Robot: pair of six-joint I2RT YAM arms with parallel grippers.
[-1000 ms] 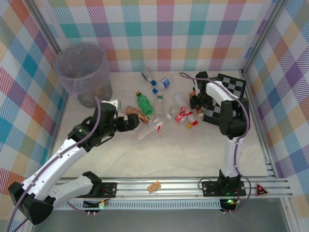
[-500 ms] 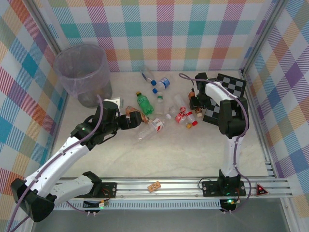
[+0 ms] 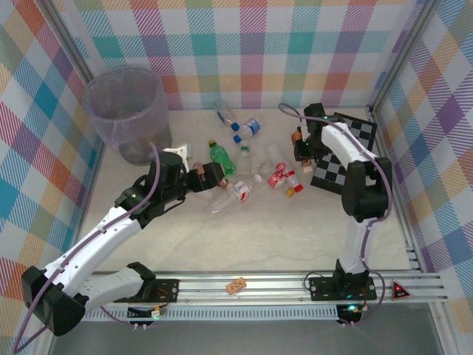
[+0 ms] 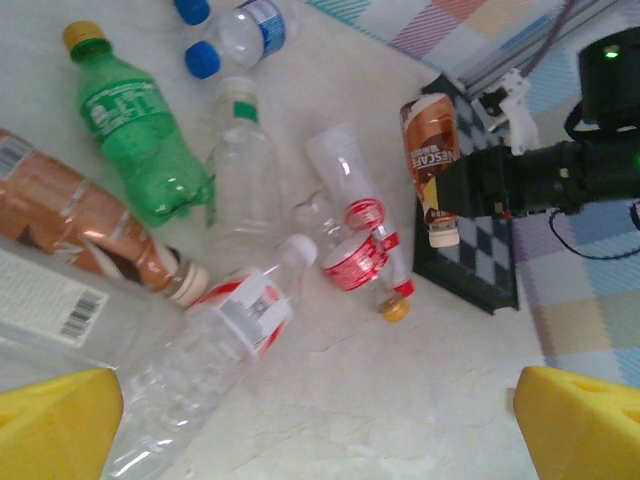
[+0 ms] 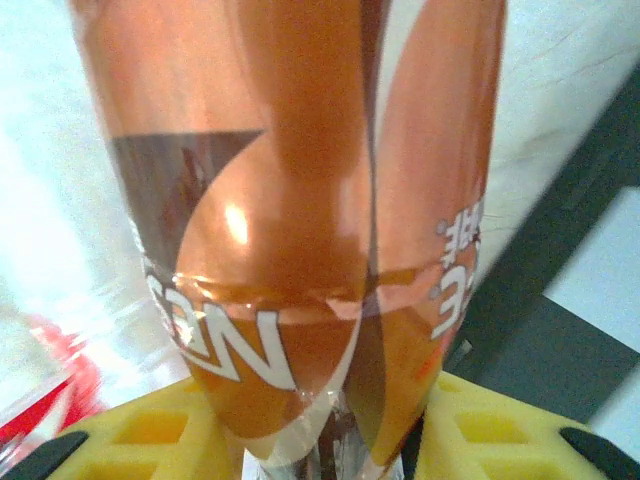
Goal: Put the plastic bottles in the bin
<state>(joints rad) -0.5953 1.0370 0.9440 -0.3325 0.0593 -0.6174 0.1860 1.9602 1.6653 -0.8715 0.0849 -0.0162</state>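
Observation:
The bin (image 3: 127,111) stands at the back left. Several plastic bottles lie mid-table: a green one (image 3: 219,157) (image 4: 135,125), a long clear one with a red label (image 3: 230,194) (image 4: 230,340), an amber one (image 4: 90,225), small red-labelled ones (image 3: 281,176) (image 4: 360,255) and blue-capped ones (image 3: 247,127) (image 4: 240,30). My left gripper (image 3: 216,177) (image 4: 320,430) hovers open over the pile with nothing between its fingers. My right gripper (image 3: 301,148) (image 5: 330,440) is shut on an amber coffee bottle (image 3: 297,137) (image 4: 430,165) (image 5: 300,200), held by the checkerboard's left edge.
A black-and-white checkerboard (image 3: 344,151) (image 4: 480,270) lies at the back right under the right arm. Checked walls close in the back and both sides. A small wooden block (image 3: 236,285) sits on the front rail. Bare tabletop (image 3: 281,237) stretches in front of the bottles.
My right gripper closed on the amber coffee bottle and shifted slightly toward the back. My left gripper slid right, further over the bottle pile, staying open.

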